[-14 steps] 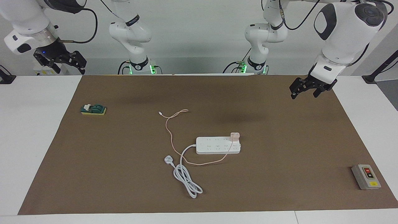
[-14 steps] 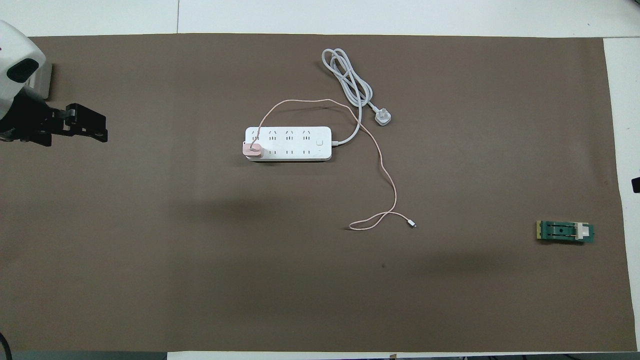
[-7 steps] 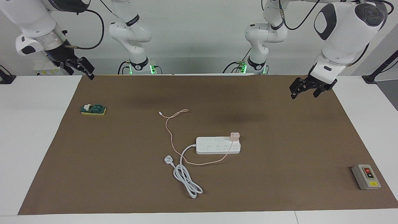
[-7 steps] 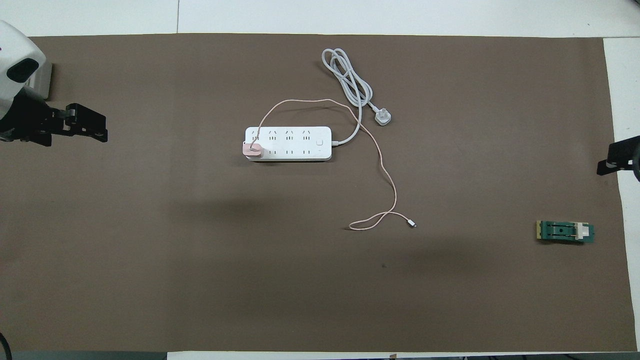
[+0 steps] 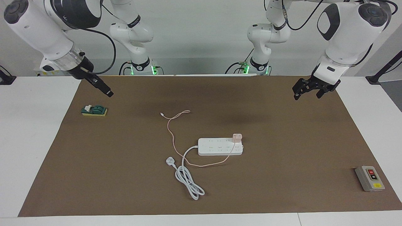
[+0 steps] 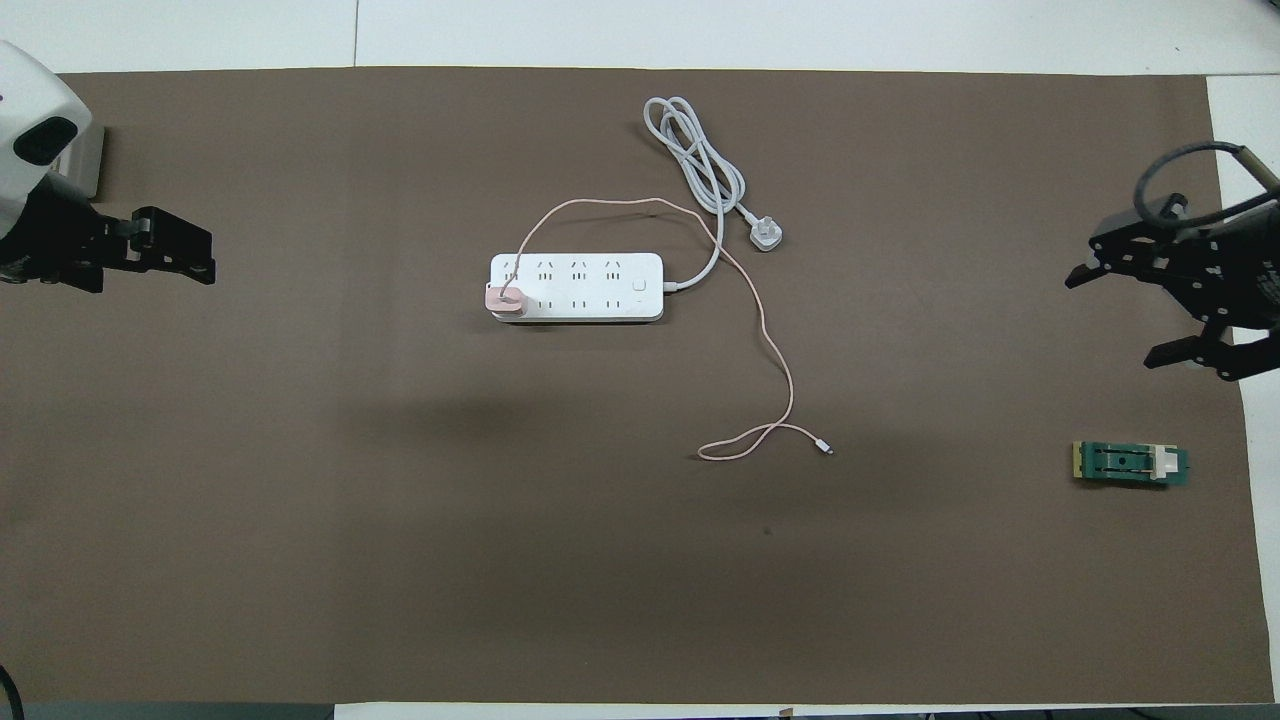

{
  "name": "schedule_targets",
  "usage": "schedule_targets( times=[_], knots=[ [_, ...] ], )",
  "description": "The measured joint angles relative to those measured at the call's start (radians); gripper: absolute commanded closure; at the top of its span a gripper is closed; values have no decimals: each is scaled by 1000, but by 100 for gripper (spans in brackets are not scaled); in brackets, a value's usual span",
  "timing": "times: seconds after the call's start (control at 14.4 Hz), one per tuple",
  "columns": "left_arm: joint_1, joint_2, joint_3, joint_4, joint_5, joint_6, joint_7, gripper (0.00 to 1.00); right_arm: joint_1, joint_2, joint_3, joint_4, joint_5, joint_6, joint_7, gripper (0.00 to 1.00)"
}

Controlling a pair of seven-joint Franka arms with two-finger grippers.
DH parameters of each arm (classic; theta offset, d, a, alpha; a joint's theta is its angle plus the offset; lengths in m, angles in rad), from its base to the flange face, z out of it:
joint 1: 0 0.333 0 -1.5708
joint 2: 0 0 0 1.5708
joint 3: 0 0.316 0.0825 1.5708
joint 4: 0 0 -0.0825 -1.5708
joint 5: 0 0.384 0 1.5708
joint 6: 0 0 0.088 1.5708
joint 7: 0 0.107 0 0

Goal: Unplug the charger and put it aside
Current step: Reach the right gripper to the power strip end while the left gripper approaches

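Note:
The charger [image 5: 237, 137] is a small pale pink cube plugged into the white power strip [image 5: 216, 147] at the strip's end toward the left arm; it also shows in the overhead view [image 6: 503, 300]. Its thin pink cable [image 5: 171, 131] loops over the strip [image 6: 590, 285] and trails toward the robots. My right gripper [image 6: 1115, 315] is open and empty, up in the air over the mat near the right arm's end [image 5: 106, 91]. My left gripper [image 5: 307, 93] is open and empty, waiting over the mat's edge at the left arm's end [image 6: 185, 258].
A white three-pin plug [image 5: 170, 161] on a coiled thick cord lies beside the strip. A small green and yellow block [image 5: 94, 110] lies near the right gripper. A grey button box [image 5: 369, 178] sits at the left arm's end. A brown mat [image 5: 125, 188] covers the table.
The right arm has swung in from the table's edge over the mat, and its gripper has turned and come lower. The left arm, charger and strip have not moved.

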Motion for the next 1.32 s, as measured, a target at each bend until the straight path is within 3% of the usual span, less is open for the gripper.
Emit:
schedule_targets(
  times=[0.76,1.11,1.32],
  knots=[
    [0,0,-1,0,0,0,0,0,198,214,1,-3,247,353,624,0],
    [0,0,0,-3,0,5,-8,0,286,323,1,-4,347,500,743,0],
    [0,0,-2,-7,0,13,-137,0,326,381,1,-2,400,584,782,0]
  ],
)
